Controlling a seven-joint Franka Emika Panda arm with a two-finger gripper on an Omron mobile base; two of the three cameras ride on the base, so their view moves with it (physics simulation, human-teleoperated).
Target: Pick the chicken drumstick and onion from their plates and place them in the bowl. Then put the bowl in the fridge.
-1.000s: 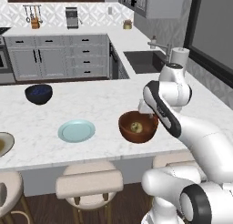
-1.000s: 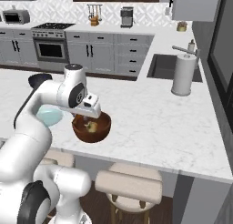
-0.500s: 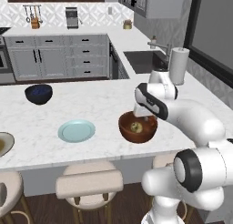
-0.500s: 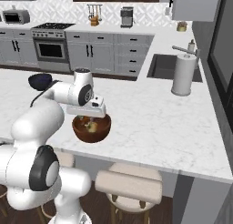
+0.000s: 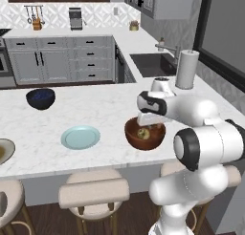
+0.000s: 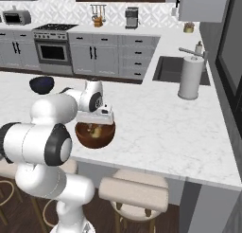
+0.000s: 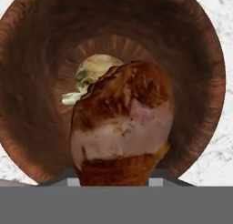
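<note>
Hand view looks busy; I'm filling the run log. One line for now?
gripper: holding chicken drumstick | over bowl | onion: in bowl

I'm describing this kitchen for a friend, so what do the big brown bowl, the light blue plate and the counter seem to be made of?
The bowl looks like turned wood with a matte finish: reddish-brown, with fine streaks like grain and faint rings inside. The light blue plate seems glazed ceramic or plastic: an even, smooth pale colour, too plain to tell which. The counter looks like polished marble or marble-look stone: white with grey veins.

Arm bent low, claw (image 5: 149, 120) pointing down, closed on load.
</note>
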